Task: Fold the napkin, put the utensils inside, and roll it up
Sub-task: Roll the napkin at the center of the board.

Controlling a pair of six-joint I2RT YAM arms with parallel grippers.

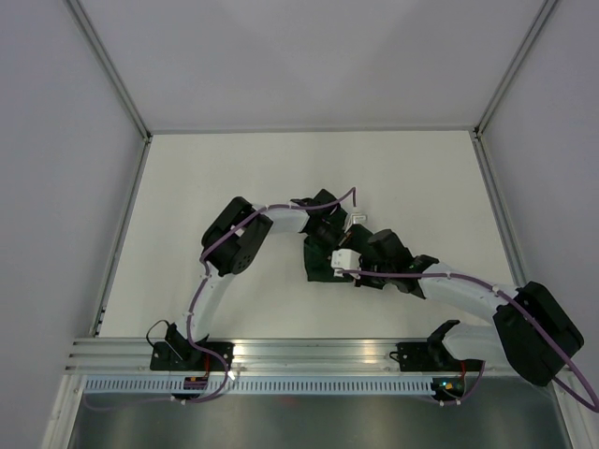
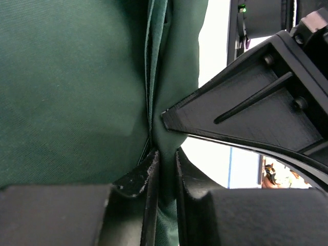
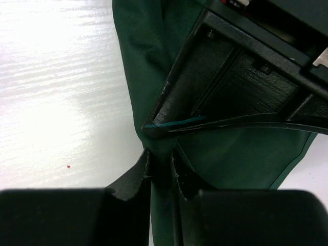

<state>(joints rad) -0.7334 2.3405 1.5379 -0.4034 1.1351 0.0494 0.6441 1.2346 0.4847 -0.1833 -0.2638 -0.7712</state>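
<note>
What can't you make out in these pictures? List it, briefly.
1. The napkin outline: in the top view, both arms cover it.
2. Its fold state: in the wrist views it is cut off by the edges, with the left tool and right tool too close.
3. Utensils: in no view.

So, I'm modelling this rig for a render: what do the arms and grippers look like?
The left arm and right arm have white links and bulky black joint housings, with a purple cable along each. Their fingers are matte black plastic with rough, whitish-scuffed edges.
</note>
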